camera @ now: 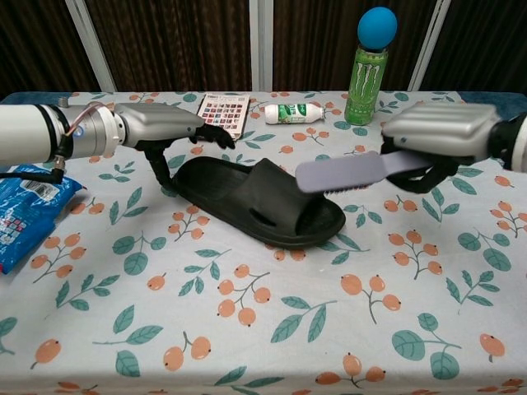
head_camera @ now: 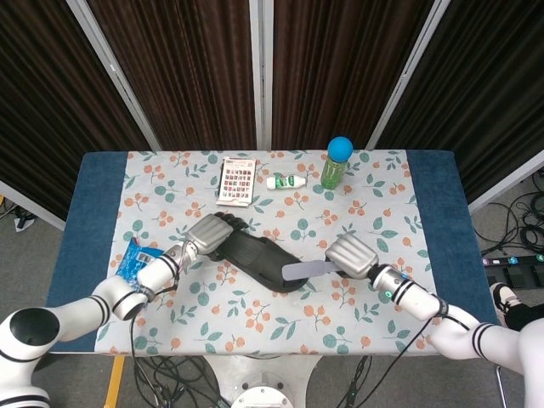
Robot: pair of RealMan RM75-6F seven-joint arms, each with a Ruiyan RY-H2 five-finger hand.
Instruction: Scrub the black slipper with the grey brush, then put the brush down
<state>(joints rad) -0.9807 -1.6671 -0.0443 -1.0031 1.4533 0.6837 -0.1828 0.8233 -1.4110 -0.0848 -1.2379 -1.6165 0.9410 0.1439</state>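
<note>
The black slipper point(head_camera: 255, 257) point(camera: 247, 202) lies mid-table, toe toward my right. My right hand point(head_camera: 352, 255) point(camera: 440, 140) grips the handle of the grey brush point(head_camera: 304, 270) point(camera: 346, 171). The brush head hangs just above and beyond the slipper's toe strap, apart from it. My left hand point(head_camera: 206, 232) point(camera: 152, 127) is at the heel. Its fingers point(camera: 216, 135) stretch out flat above the heel without touching it, while the thumb point(camera: 160, 171) points down beside the heel's outer edge.
A green can point(head_camera: 332, 172) point(camera: 362, 82) topped by a blue ball stands at the back right, with a lying white bottle point(head_camera: 286, 182) point(camera: 292, 113) and a colour-swatch card point(head_camera: 237, 180) point(camera: 222, 111) beside it. A blue packet point(head_camera: 136, 258) point(camera: 20, 218) lies at the left edge.
</note>
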